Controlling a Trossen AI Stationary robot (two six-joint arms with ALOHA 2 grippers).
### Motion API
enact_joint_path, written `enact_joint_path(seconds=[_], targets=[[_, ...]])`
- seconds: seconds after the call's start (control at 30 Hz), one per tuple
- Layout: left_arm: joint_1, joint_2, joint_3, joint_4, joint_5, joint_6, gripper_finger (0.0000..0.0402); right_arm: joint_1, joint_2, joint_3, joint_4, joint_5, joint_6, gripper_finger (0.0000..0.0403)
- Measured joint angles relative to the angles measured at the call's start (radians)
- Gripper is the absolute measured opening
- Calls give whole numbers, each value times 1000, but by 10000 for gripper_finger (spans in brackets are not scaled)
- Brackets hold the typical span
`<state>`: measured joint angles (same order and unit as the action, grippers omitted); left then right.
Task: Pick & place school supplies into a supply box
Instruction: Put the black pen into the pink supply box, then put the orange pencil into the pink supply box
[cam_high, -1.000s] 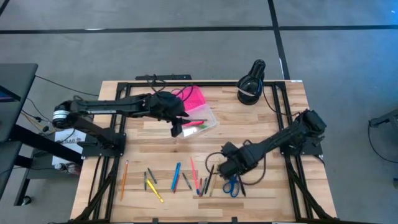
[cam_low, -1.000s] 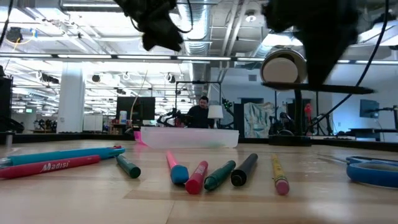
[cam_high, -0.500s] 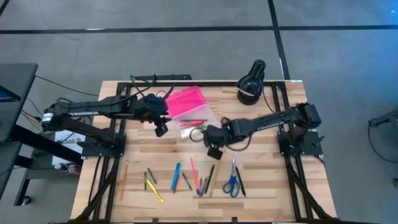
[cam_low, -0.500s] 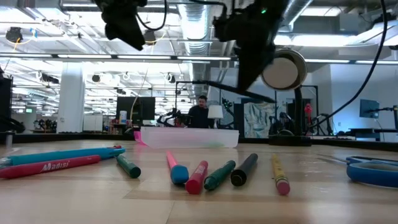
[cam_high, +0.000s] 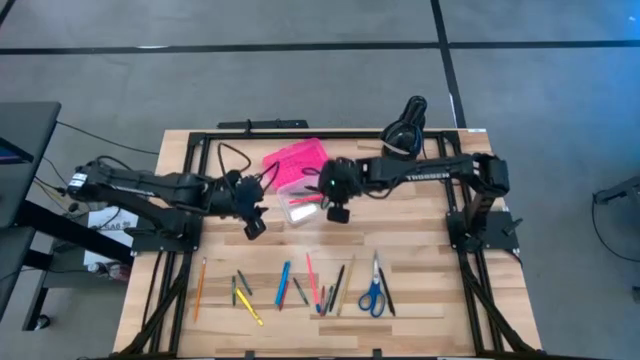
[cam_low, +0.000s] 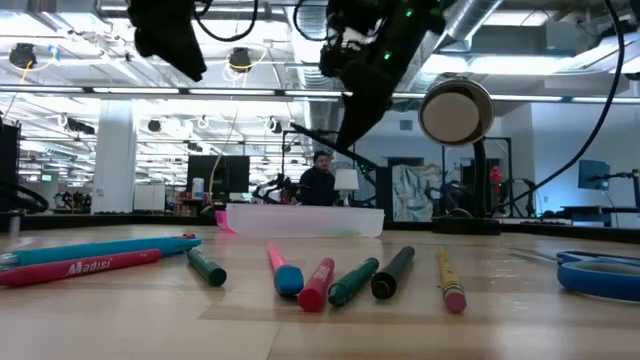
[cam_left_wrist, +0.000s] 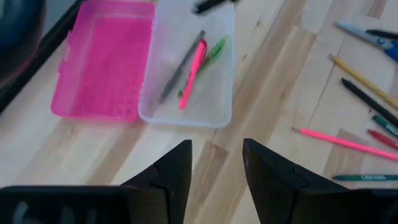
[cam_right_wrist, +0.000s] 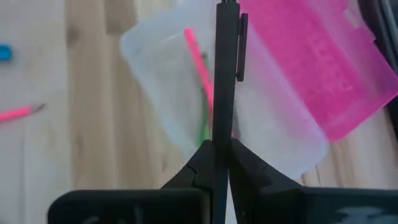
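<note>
The supply box lies open at the far middle of the table, its pink lid (cam_high: 298, 160) flat beside the clear base (cam_high: 305, 207). A grey pencil, a pink pen and a green pen (cam_left_wrist: 189, 65) lie in the base. My right gripper (cam_high: 338, 210) hangs over the base, shut on a dark pen (cam_right_wrist: 224, 74). To the left of the box my left gripper (cam_high: 253, 226) is open with nothing between its fingers (cam_left_wrist: 177, 168). Several pens and pencils (cam_high: 300, 288) and blue-handled scissors (cam_high: 373, 292) lie along the near edge. My right gripper pinches the dark pen around its middle between its two fingers. The fingers slant down from the table's right side. The pen lies crosswise to the fingers, sticking out on both sides of them, its clip (cam_right_wrist: 241, 43) toward one end. It is lifted clear above the box's clear base.
A black round device (cam_high: 403, 132) stands at the far right corner, beside the right arm. Black frame rails run along the table's left, far and right edges. Bare wood lies between the box and the row of pens. A person sits in the room beyond (cam_low: 318, 180).
My right gripper has swung from beside the scissors at the near right toward the far edge and the left, to above the box's base, rolling its wrist and staying shut. My left gripper has drawn back from over the box toward the table's left edge, still open.
</note>
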<state>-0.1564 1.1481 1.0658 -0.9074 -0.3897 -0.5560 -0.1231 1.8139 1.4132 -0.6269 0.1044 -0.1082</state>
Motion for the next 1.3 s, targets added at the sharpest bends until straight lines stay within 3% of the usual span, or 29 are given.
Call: enact_joint_path(seconds=[0.2,0.57,1.07,1.3], targets=[[-73,0,-56,-1,-28,-117,139,-72,67,0,25,-85,-24,12],[-136,0,-75,0,-85,-212,139,-87,124,0,73,-91,-32,16],[-140,0,-75,0,-85,-225,139,-93,123,0,143,-81,4,98],[-177,0,-75,-48,3,-224,139,-69,57,0,137,-103,92,112]])
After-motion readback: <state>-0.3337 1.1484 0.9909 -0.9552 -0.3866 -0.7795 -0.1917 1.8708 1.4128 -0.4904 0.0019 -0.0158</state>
